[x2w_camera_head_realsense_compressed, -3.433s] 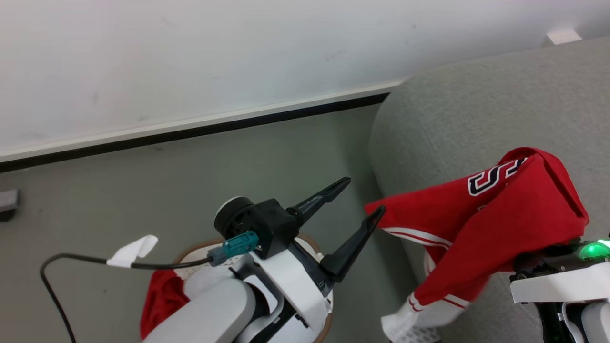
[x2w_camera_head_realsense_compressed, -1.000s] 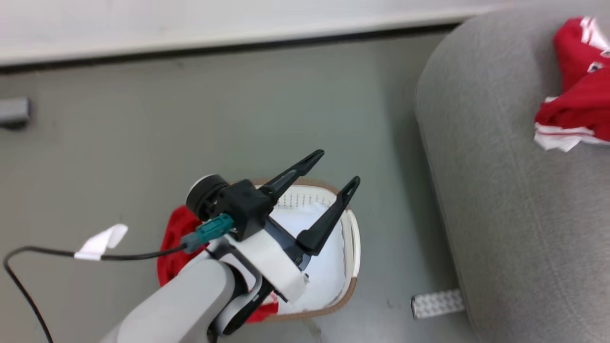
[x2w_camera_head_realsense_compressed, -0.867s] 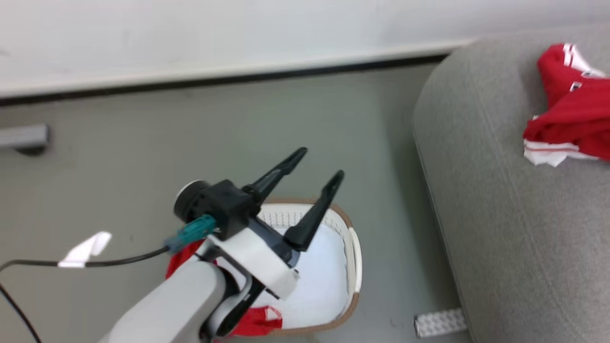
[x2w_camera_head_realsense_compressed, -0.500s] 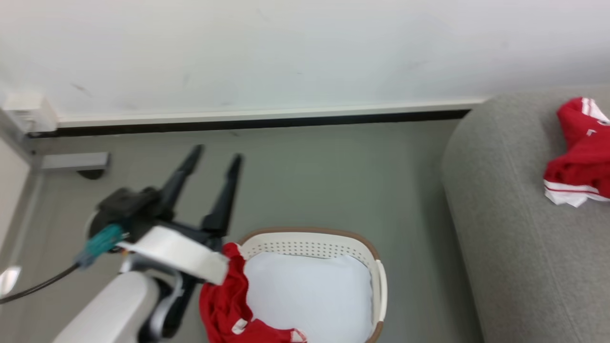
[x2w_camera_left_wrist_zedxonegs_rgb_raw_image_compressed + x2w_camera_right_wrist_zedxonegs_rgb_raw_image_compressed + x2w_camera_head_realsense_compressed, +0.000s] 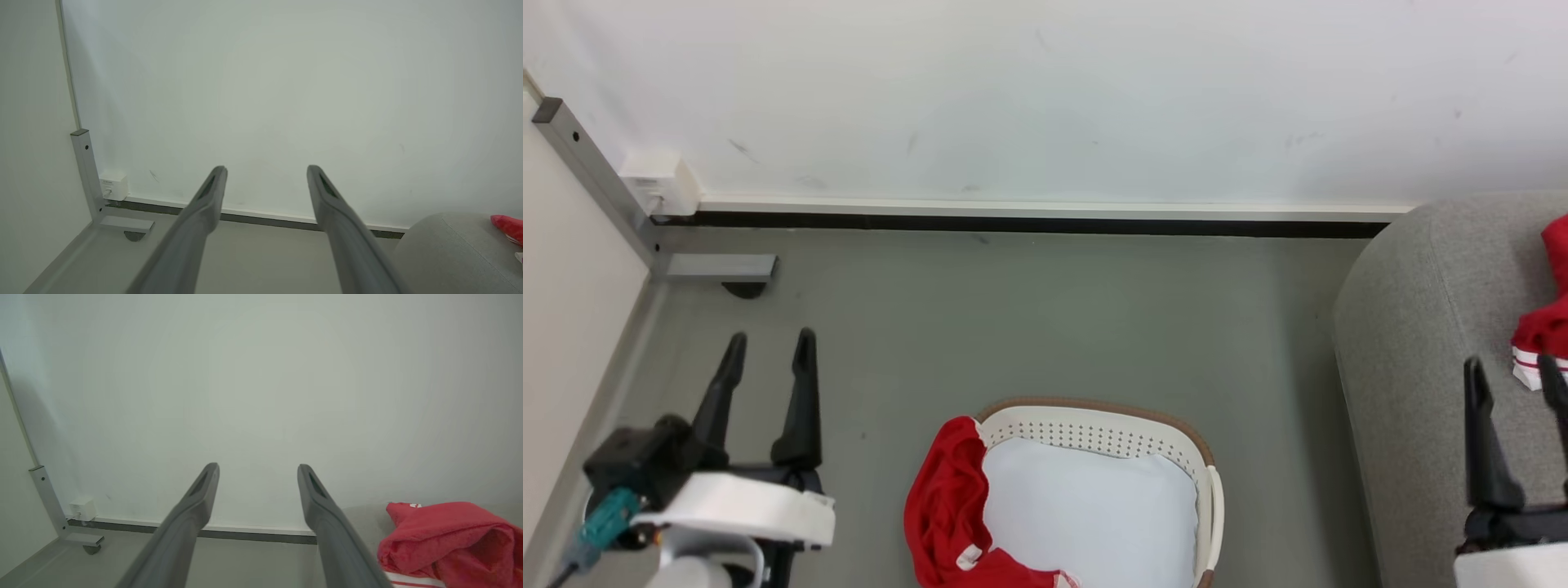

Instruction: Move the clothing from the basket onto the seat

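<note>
Red clothing (image 5: 947, 506) hung over the basket (image 5: 1094, 411) rim in our head view; our right wrist view showed another garment (image 5: 445, 539) on the seat (image 5: 1421, 327). Our left gripper (image 5: 772, 336) and right gripper (image 5: 1509, 365) pointed forward, released and empty.

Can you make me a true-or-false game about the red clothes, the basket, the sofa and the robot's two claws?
1. A red garment hangs over the rim of the basket. True.
2. The left gripper holds clothing. False: it is open and empty, above the floor.
3. Another red piece lies on the sofa. True.
4. The basket stands on the sofa. False: it stands on the floor beside the sofa.
5. The right gripper is shut. False: its fingers are apart, with nothing between them.
</note>
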### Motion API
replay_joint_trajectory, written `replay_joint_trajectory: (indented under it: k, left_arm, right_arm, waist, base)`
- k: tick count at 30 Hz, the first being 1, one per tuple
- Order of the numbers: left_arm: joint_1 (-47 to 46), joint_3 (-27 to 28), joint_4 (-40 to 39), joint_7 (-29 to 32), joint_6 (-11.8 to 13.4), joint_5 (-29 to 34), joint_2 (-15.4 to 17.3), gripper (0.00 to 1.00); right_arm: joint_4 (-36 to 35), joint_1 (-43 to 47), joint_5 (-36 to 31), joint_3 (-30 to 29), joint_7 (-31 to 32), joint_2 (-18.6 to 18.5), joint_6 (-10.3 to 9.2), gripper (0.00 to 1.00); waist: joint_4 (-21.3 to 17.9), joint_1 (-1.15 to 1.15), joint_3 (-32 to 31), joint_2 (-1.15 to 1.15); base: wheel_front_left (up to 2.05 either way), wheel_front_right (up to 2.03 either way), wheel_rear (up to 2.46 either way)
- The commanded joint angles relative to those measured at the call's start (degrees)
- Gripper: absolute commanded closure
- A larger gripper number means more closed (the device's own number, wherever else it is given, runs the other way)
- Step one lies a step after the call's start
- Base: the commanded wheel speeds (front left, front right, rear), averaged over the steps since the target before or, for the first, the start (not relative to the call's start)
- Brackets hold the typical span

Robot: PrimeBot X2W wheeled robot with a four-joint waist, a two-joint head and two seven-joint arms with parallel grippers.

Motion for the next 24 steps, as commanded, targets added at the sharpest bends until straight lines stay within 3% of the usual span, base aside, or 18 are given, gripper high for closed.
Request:
replay_joint_trajectory:
  k: [1,8,14,24]
  left_arm:
    - [2.84,2.05,-0.52,-0.09,-0.88,2.30,-1.99,0.00]
    - [6.57,6.96,-0.10,-0.09,-4.52,6.93,-6.55,0.00]
    - [6.65,9.90,0.59,-0.09,-7.74,10.15,-9.12,0.00]
    - [6.09,12.35,1.77,-0.09,-11.04,13.58,-11.84,0.00]
  right_arm:
    - [1.66,2.27,-1.61,0.35,-2.47,1.19,-0.10,0.00]
    - [5.15,2.32,-3.70,2.05,-5.48,4.01,-0.10,0.00]
    - [6.21,0.37,-4.54,3.22,-5.97,3.42,-0.10,0.00]
    - [5.92,-0.82,-4.53,4.10,-6.16,3.21,-0.10,0.00]
  waist:
    - [0.25,0.01,-0.10,0.00]
    - [0.12,0.01,0.10,0.00]
    - [-0.06,0.01,0.20,0.00]
    - [-0.26,0.01,1.14,0.00]
  base:
    - [0.00,0.00,0.00]
    - [0.00,0.00,0.00]
    - [0.00,0.00,0.00]
    - [0.00,0.00,0.00]
